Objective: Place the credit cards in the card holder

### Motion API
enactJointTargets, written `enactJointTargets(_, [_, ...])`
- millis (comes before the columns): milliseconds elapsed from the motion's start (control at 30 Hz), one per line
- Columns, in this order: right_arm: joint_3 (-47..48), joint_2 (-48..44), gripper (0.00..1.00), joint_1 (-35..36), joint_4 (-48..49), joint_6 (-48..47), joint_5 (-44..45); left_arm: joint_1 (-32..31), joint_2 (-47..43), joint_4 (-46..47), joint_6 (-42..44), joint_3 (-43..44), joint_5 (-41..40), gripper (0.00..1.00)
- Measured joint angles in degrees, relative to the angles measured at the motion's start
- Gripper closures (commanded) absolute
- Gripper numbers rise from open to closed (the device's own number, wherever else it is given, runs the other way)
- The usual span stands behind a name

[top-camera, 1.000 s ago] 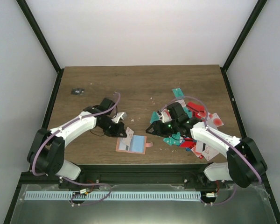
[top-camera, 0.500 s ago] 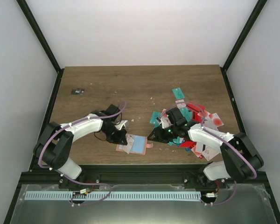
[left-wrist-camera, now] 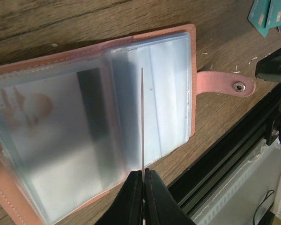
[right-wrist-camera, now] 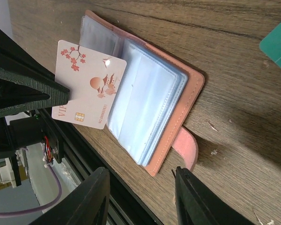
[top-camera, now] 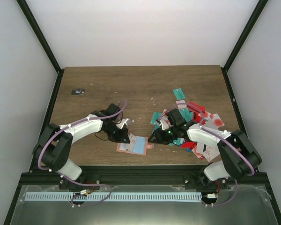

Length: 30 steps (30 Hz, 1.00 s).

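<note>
The salmon-pink card holder lies open near the table's front edge, clear pockets up; it also shows in the left wrist view and the right wrist view. My left gripper is shut on a white-pink card, seen edge-on in the left wrist view, held upright over the holder's pockets. My right gripper is open and empty, just right of the holder beside its tab. A pile of teal, red and white cards lies at the right.
A small dark object lies at the far left of the table. The black front rail runs just below the holder. Two teal cards lie right of the holder.
My left gripper has moved down a little with the card over the holder. My right gripper has moved down a little at the holder's right edge.
</note>
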Motion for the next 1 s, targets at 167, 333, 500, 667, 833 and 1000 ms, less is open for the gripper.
enactJointTargets(167, [-0.1,0.1,0.6,0.0,0.1,-0.4,-0.1,0.0,-0.2,1.3,-0.4,-0.1,0.6,0.96])
enactJointTargets(333, [-1.0,1.1,0.63,0.0,0.7,-0.8,-0.7,-0.2,0.2,2.9,-0.7,-0.9,1.4,0.96])
enactJointTargets(500, [-1.7,3.1,0.66,0.0,1.5,-1.1,-1.3,-0.4,2.5,3.5,-0.4,-0.9,1.6,0.96])
enactJointTargets(667, [-1.8,5.7,0.68,0.0,2.5,-1.3,-2.1,-0.4,3.1,3.4,0.5,-0.9,1.8,0.96])
enactJointTargets(833, [-1.8,8.0,0.7,0.0,3.7,-1.4,-2.6,-0.4,3.3,3.7,0.9,-0.9,1.8,0.96])
enactJointTargets(1000, [-1.9,10.3,0.75,0.0,5.2,-1.4,-3.4,-0.5,3.5,5.6,0.6,-1.6,2.9,0.96])
